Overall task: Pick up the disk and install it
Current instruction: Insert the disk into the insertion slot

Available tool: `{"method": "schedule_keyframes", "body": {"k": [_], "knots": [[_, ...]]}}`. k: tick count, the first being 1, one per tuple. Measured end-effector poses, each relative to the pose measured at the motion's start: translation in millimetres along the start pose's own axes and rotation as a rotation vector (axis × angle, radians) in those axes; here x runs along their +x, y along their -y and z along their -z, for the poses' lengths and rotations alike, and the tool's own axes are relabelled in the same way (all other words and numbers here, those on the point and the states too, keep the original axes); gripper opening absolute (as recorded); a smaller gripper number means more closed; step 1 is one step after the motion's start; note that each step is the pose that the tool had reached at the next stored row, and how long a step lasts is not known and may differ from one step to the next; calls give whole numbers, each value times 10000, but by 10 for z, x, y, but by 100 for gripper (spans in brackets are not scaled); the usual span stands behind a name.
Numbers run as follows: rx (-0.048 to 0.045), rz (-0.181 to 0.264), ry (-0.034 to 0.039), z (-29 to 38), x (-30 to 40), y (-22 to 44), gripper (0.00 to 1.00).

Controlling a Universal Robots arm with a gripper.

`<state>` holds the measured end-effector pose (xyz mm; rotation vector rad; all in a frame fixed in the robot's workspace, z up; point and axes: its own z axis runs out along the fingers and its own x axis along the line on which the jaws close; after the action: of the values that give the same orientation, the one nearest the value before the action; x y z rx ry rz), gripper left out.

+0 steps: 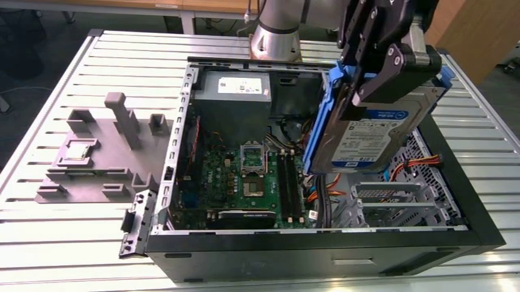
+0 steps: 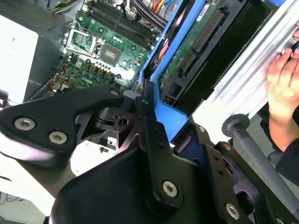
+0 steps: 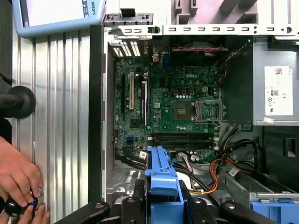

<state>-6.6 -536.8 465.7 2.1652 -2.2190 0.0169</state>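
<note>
Your fingers (image 1: 388, 78) pinch the disk (image 1: 366, 137) at its upper end, nearly upright over the open case (image 1: 325, 240) at the exterior view's right, I think to clear the cables (image 1: 422, 163).

I observe a ribbed metal table (image 1: 73, 243) as the work surface. Beyond it I see wooden furniture (image 1: 146, 7) and grey floor (image 1: 16, 100).

Your gripper (image 1: 367, 100) is clamped on the top end of the disk (image 1: 366, 139). The disk hangs tilted over the open case (image 1: 325, 242), label side toward the camera, blue rails down both edges. Its low end is over the metal cage (image 1: 391, 201), next to the board (image 1: 243, 176). A grey fixture (image 1: 101, 152) sits on the table (image 1: 73, 243), on the exterior view's left of the case.
</note>
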Motion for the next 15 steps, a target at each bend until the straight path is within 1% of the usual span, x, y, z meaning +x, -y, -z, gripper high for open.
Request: {"method": "schedule_keyframes", "body": {"k": [4,10,15], "knots": [[0,1,-6,-11,15,31,37],[1,0,-5,-32,32,130,37],[0,0,-15,-47,80,141,37]]}}
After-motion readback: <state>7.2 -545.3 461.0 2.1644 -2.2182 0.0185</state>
